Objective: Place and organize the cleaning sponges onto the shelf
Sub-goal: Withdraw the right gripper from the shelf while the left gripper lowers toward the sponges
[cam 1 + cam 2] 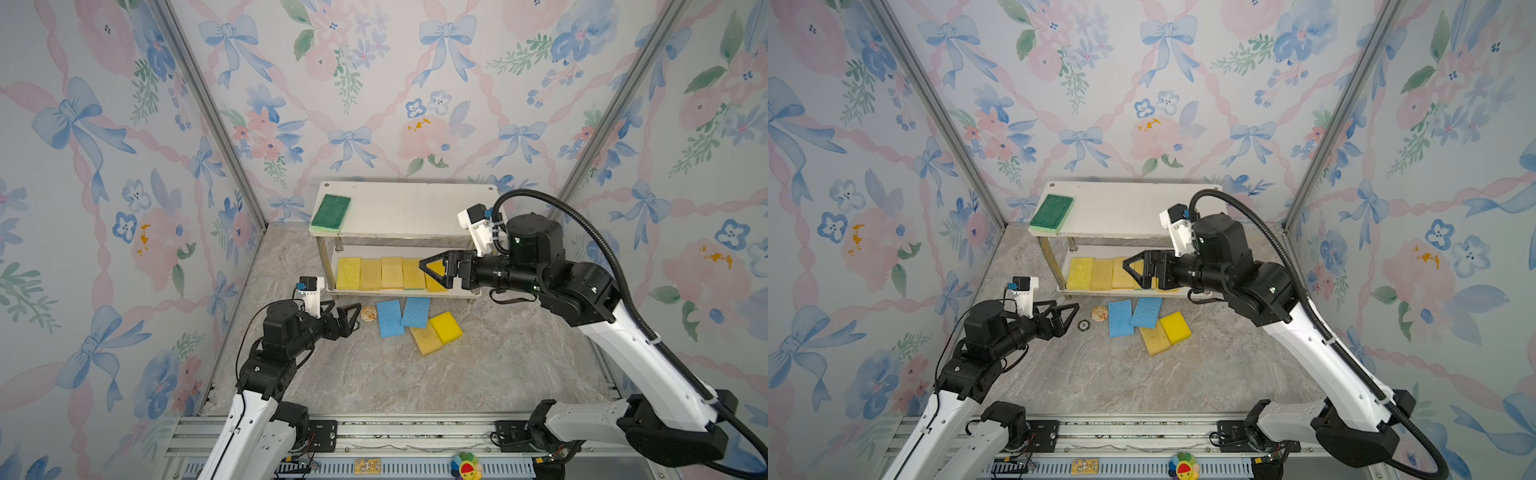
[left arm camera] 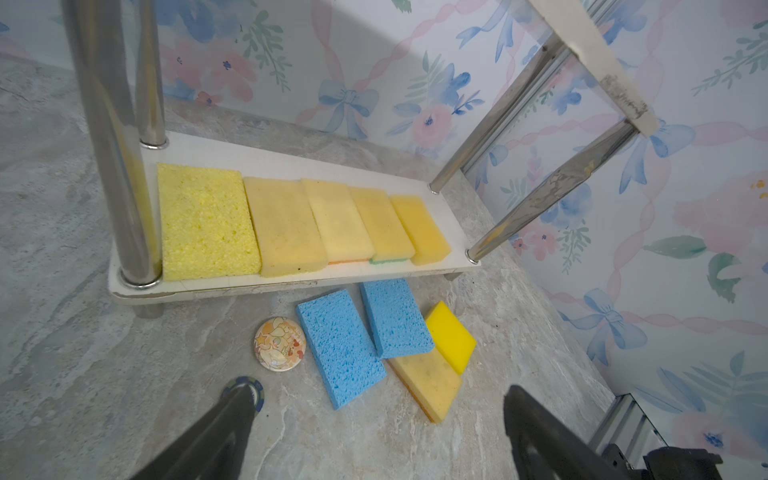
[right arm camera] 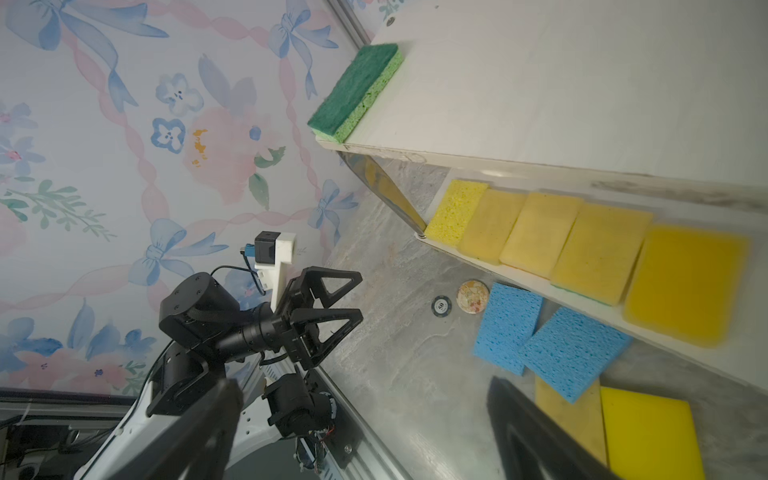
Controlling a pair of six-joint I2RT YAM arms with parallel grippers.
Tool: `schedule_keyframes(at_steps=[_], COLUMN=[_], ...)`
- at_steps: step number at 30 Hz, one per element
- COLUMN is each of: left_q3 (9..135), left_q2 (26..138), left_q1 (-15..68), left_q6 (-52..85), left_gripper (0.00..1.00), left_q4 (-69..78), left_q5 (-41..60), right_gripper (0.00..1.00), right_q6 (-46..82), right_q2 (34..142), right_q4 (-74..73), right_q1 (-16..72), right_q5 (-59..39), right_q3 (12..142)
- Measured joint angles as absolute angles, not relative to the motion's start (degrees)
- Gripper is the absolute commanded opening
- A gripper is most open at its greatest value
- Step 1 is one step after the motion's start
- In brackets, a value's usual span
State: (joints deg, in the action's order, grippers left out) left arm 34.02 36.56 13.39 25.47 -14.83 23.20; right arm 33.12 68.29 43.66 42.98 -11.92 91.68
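Note:
The shelf (image 1: pixel 415 208) stands at the back. A dark green sponge (image 1: pixel 331 212) lies at the left end of its top board. Several yellow sponges (image 2: pixel 286 226) lie side by side on the lower board. In front of the shelf, on the floor, are two blue sponges (image 1: pixel 389 318) (image 1: pixel 416 311), a bright yellow sponge (image 1: pixel 446 327) and a paler yellow one (image 1: pixel 426 340) partly under them. My right gripper (image 1: pixel 434 270) hangs open and empty before the lower row's right end. Left of the floor pile, my left gripper (image 1: pixel 347 311) is open and empty, well above the floor.
A round picture badge (image 1: pixel 368 313) and a dark poker chip (image 1: pixel 1084 325) lie between my left gripper and the blue sponges. Flowered walls close in on three sides. A metal rail (image 1: pixel 415 432) with a small plush flower (image 1: pixel 465 465) runs along the front.

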Motion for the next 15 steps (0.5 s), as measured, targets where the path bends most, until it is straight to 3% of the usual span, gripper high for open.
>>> schedule_keyframes(at_steps=[8, 15], left_q3=[33.2, 26.7], left_q2=[47.2, 53.4], left_q1=[25.2, 40.2], left_q6=[31.0, 43.1], left_gripper=[0.90, 0.81], left_q4=[-13.8, -4.9], left_q5=[23.9, 19.2], right_gripper=[0.97, 0.97], right_q6=[32.9, 33.5], right_q2=[49.3, 42.4], right_q4=[47.9, 49.6], right_q1=[37.0, 34.9], right_q5=[-10.0, -10.0], right_q3=[67.2, 52.4])
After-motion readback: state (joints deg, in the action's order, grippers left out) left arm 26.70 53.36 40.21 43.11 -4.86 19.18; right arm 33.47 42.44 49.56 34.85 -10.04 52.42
